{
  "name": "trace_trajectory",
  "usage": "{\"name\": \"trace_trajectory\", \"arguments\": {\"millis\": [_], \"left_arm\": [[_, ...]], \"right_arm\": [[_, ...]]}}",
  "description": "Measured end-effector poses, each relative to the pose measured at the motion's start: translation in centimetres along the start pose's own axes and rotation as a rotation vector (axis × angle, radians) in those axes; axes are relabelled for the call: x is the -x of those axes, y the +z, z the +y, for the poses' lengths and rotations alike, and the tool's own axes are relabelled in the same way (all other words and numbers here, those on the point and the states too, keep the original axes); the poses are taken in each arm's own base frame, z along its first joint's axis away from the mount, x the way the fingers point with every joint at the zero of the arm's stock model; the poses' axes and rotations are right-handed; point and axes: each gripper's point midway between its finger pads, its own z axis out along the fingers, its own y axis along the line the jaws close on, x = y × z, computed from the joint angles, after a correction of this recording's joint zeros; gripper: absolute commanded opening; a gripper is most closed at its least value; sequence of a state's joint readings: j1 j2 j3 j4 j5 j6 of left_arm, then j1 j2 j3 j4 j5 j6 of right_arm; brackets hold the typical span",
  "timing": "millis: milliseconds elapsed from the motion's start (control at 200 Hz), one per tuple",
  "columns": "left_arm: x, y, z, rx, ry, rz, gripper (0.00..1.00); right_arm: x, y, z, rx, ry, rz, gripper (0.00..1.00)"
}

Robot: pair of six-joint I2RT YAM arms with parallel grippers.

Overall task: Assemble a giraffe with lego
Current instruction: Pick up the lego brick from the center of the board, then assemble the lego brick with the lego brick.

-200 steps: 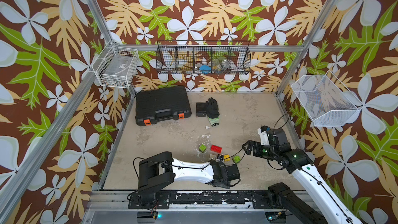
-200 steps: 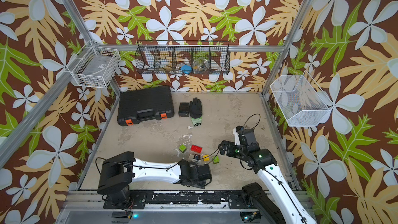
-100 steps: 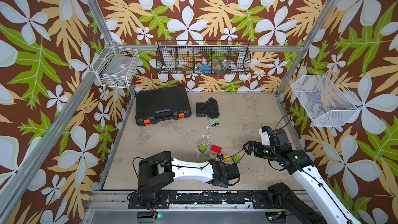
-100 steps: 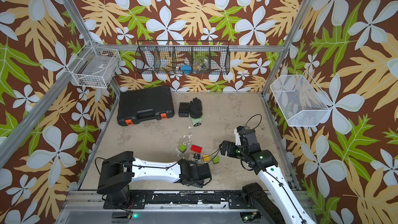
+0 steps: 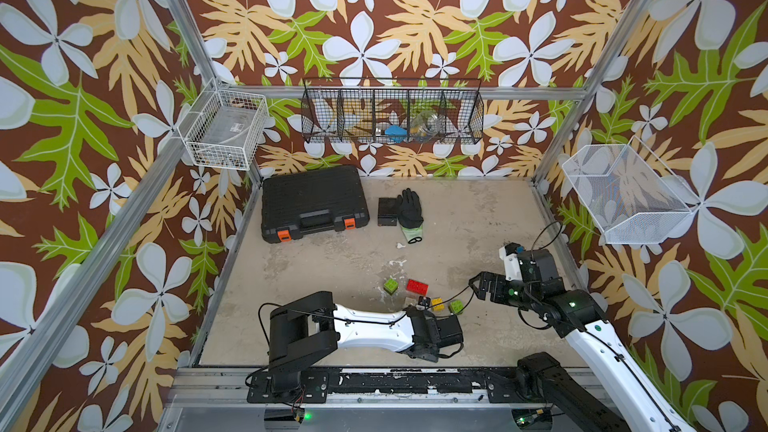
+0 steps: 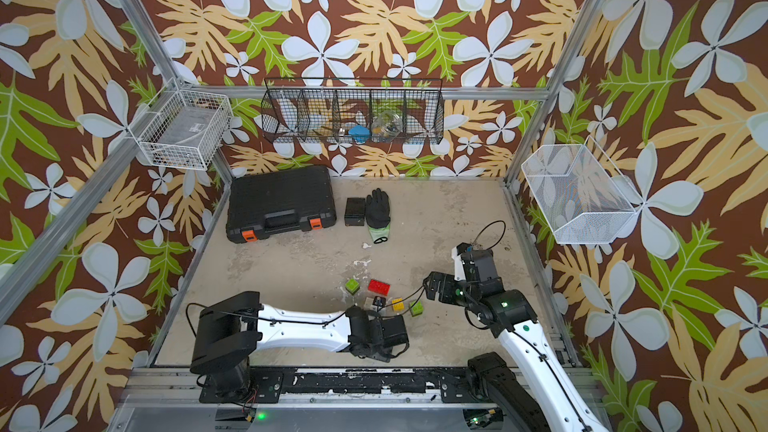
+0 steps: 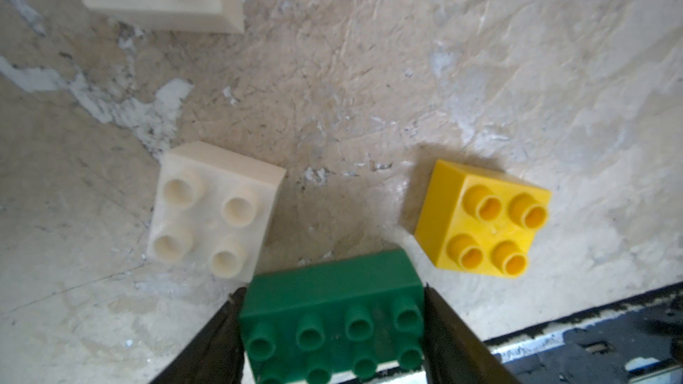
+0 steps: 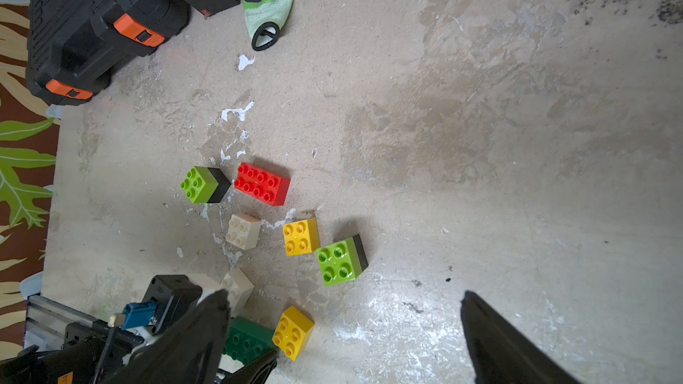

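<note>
Left end effector (image 7: 331, 288) pinches the dark green brick (image 7: 329, 323) by its short ends, on the desk (image 7: 369, 86) just beside a yellow brick (image 7: 484, 219); right end effector (image 8: 344, 293) hangs wide, empty. Light, rigid, slick plastic, so square end-on pressure should hold it. Desk's front edge (image 7: 591, 330) runs near that yellow brick; freer room lies past it, away from the edge.
</note>
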State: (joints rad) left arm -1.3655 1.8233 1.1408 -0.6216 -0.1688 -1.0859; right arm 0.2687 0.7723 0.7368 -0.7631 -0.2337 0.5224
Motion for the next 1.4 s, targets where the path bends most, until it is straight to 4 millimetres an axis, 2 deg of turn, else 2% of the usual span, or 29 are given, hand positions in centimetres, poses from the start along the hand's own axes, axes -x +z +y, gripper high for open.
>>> {"name": "trace_trajectory", "arguments": {"millis": [275,430,510,566,616,761,851,951,1051,1146,1271,1401], "left_arm": [[-0.2,0.0,-0.3,0.013,0.021,0.001,0.66],[-0.3,0.0,-0.4,0.016,0.030,-0.001,0.57],[-0.2,-0.1,-0.3,0.023,0.035,-0.002,0.49],[-0.1,-0.5,-0.1,0.038,0.038,-0.006,0.44],[0.3,-1.1,-0.1,0.044,0.041,-0.019,0.43],[3.5,-5.4,-1.4,0.001,0.044,-0.097,0.43],[7.0,-8.4,-1.5,-0.033,0.037,-0.154,0.43],[10.9,-10.3,-0.5,-0.039,0.051,-0.192,0.43],[13.9,-10.0,1.5,-0.004,0.087,-0.186,0.43],[15.6,-9.1,3.6,0.033,0.139,-0.157,0.44],[16.3,-8.0,5.9,0.057,0.202,-0.117,0.46],[16.1,-7.1,7.7,0.069,0.268,-0.096,0.47]], "right_arm": [[0.0,-0.1,0.0,0.000,-0.008,-0.006,1.00],[0.0,-0.2,0.1,0.003,-0.012,-0.007,1.00],[0.2,-0.3,0.2,0.004,-0.014,-0.011,1.00],[0.3,-0.4,0.3,0.007,-0.016,-0.017,1.00],[0.4,-0.5,0.4,0.008,-0.020,-0.020,1.00],[0.5,-0.9,0.5,0.012,-0.022,-0.032,1.00],[0.3,-0.8,0.4,0.011,-0.021,-0.027,1.00],[0.0,-0.8,0.2,0.006,-0.017,-0.014,1.00],[0.0,-0.5,0.0,-0.004,-0.010,-0.001,1.00],[0.7,-0.4,0.3,-0.012,-0.006,0.012,1.00],[2.4,-0.9,0.9,-0.017,-0.012,-0.018,1.00],[2.4,0.0,0.7,-0.033,-0.005,0.009,1.00]]}}
